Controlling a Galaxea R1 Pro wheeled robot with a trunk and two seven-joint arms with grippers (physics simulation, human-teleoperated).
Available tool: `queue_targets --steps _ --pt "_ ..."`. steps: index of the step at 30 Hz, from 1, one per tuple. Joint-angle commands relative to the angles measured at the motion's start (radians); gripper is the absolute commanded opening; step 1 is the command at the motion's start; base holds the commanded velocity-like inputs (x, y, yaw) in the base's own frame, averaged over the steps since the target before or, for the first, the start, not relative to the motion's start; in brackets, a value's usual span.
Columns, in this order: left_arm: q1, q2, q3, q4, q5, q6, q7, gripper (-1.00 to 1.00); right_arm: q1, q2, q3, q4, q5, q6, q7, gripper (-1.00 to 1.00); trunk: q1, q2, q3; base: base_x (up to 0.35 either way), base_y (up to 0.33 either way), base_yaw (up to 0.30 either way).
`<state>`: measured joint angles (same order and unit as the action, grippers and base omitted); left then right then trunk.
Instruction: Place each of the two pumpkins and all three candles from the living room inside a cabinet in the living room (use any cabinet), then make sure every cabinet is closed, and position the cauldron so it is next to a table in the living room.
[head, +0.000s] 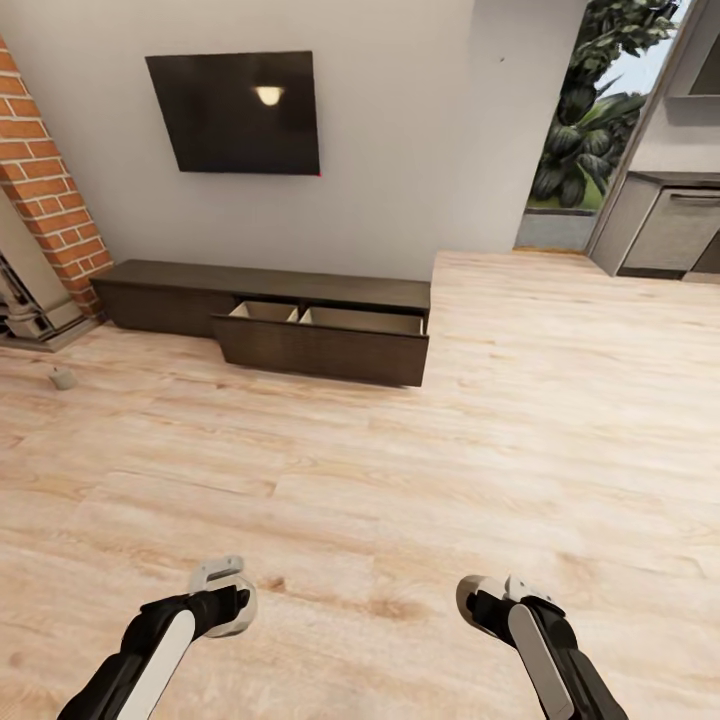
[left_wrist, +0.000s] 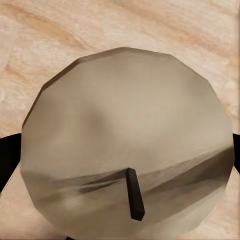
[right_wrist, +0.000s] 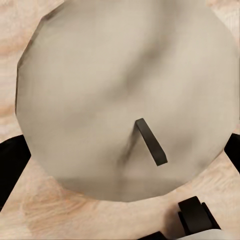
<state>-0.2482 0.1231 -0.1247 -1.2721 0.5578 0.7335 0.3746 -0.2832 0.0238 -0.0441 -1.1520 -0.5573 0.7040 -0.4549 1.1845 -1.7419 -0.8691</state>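
The left hand (head: 222, 590) hangs low over the pale wood floor (head: 400, 480) at the near edge of the head view, and the right hand (head: 495, 595) hangs level with it, well apart to the right; in that view both are seen from behind and I cannot tell whether either is open or closed. Each wrist view looks down on a round, faceted, beige-grey object with a short dark wick-like stub: one (left_wrist: 127, 145) under the left hand, another (right_wrist: 125, 100) under the right, each with the wood floor around it. These may be candles, but whether the fingers touch or grip them cannot be told. The cabinet (head: 270, 305) stands well ahead of both hands, against the pale wall below a dark wall-mounted screen (head: 235, 112). Its right-hand drawer (head: 325, 345) is pulled out, showing a pale beige inside split into two compartments; nothing can be made out in them. A small pale object (head: 63, 378) sits on the floor near the brick fireplace (head: 45, 210) at left, far from the left hand.
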Motion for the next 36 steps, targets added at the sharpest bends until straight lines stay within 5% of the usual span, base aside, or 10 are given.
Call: queue_targets --steps 1,20,36 --pt "-0.001 0.001 -0.003 -0.001 0.01 0.001 0.01 -1.0 -0.001 0.001 -0.001 -0.002 -0.01 0.002 -0.008 -1.0 0.001 0.0 -0.001 0.341 0.056 -0.005" --pt "-0.001 0.002 -0.003 -0.001 0.01 0.001 0.01 -1.0 -0.001 0.001 0.0 -0.002 -0.01 0.002 -0.008 -1.0 0.001 0.0 -0.001 0.341 0.101 -0.139" --pt "-0.001 0.002 -0.003 -0.001 0.01 0.001 0.01 -1.0 -0.001 0.001 0.002 -0.002 -0.01 -0.004 -0.008 -1.0 0.001 0.0 -0.001 0.341 0.142 -0.009"
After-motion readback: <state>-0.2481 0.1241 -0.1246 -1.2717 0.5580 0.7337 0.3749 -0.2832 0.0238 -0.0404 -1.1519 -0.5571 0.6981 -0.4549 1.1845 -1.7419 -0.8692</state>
